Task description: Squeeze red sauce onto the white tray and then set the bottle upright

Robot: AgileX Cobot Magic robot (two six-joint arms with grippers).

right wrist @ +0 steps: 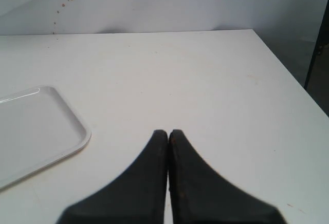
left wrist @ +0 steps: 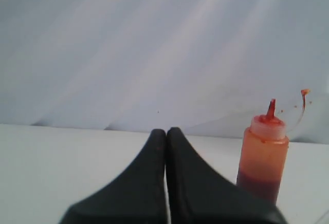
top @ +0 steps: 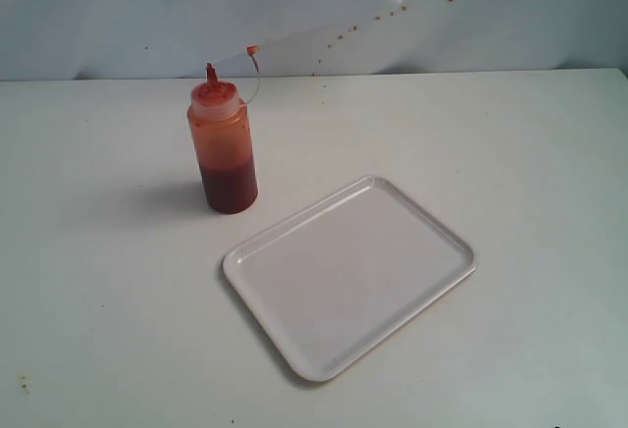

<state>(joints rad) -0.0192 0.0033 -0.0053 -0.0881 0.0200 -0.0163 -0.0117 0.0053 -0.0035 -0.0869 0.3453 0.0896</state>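
The bottle (top: 223, 146) stands upright on the white table, left of centre, with its tethered tip cap (top: 253, 50) off the nozzle. Dark red sauce (top: 230, 187) fills its lower part. The white tray (top: 348, 276) lies flat in front and to the right of the bottle, with no sauce on it. Neither gripper shows in the exterior view. My left gripper (left wrist: 166, 131) is shut with nothing in it, and the bottle (left wrist: 262, 157) stands beyond and to one side. My right gripper (right wrist: 168, 132) is shut and holds nothing, with the tray's corner (right wrist: 77, 131) off to one side.
Small red specks (top: 378, 16) dot the pale backdrop behind the table. The table's right edge (right wrist: 293, 75) falls away to a dark area in the right wrist view. A faint stain (top: 24, 383) marks the table at the near left.
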